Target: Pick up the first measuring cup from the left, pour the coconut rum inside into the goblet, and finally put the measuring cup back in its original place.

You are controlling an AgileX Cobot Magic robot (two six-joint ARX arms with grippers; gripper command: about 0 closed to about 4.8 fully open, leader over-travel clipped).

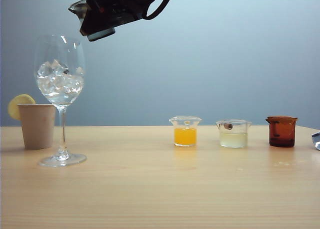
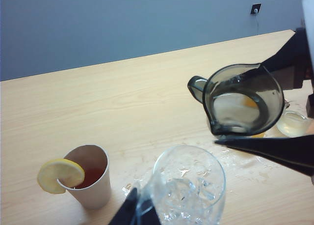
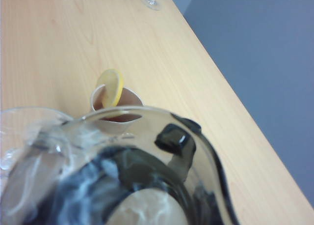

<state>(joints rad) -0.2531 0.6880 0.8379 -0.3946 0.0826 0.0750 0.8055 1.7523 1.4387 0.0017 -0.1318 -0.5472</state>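
My right gripper (image 1: 102, 16) hangs high above the pale wooden table (image 1: 160, 189), up and to the right of the tall clear stemmed goblet (image 1: 60, 89). Its dark fingers (image 2: 274, 149) are closed partway on the small smoky grey-green glass measuring cup with a pour lip and dark side handle (image 2: 240, 99). The cup is tilted steeply, its lip (image 1: 76, 8) pointing toward the goblet and sitting above the rim. Looking into the cup from the left wrist camera, I see no pool of liquid; the glass looks nearly drained.

The goblet stands upright on its flat round foot at the left of the table. Its bowl holds ice cubes (image 1: 59, 79) with clear colourless liquid, the coconut rum (image 1: 60, 96), around them. Just behind and left of it stands a beige paper cup (image 1: 37, 125) with a slice of lemon (image 1: 20, 105) on its rim.

Well to the right, three small beakers stand in a row, apart from each other: a clear one with orange liquid (image 1: 185, 131), a clear one with pale cloudy yellowish liquid (image 1: 233, 134), and an amber-brown one (image 1: 281, 131).

My left gripper (image 2: 138, 211) is near the goblet's rim, only dark tips showing; its fingers are fully shut on nothing.
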